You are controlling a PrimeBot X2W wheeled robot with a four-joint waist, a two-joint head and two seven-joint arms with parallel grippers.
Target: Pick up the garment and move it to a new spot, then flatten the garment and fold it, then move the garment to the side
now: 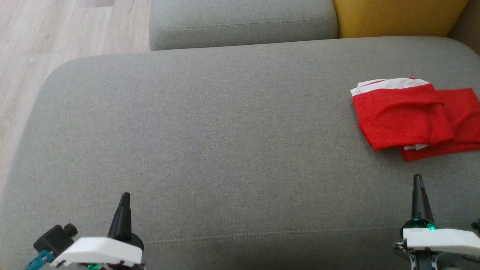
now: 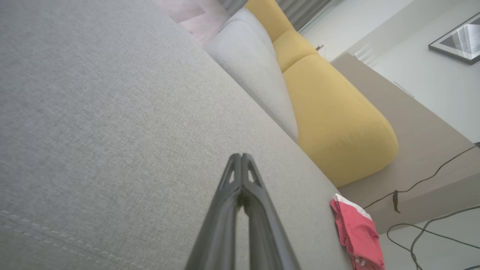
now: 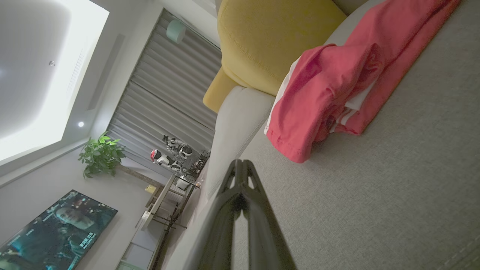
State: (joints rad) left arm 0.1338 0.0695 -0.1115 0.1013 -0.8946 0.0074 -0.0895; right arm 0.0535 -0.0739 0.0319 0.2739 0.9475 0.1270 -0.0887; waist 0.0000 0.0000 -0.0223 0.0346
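- There are two grippers, both at the bottom of the head view. The left gripper (image 1: 125, 197) is at lower left and the right gripper (image 1: 417, 178) at lower right, each with two long dark fingers on a white housing.
- Both have their fingers pressed together into a single point, tips aimed up the frame. Neither has hold of anything.
- One broad grey woven-fabric seat cushion (image 1: 225, 123) spans the middle of the frame, with a stitched seam across its lower part.
- One red fabric garment (image 1: 405, 116) with a white band lies on that cushion at middle right. It is above the right gripper without touching it and well apart from the left one. Its right end is cut by the frame edge.
- The garment is folded into overlapping layers. Its long axis runs left to right across the frame, dipping slightly towards the right. The white band lies along its upper left edge, facing the top of the frame.
- One smaller grey back cushion (image 1: 240, 22) sits at top centre, with one yellow cushion (image 1: 393, 17) just beside it at upper right.
- A pale wood-plank floor (image 1: 56, 33) fills the upper left corner.
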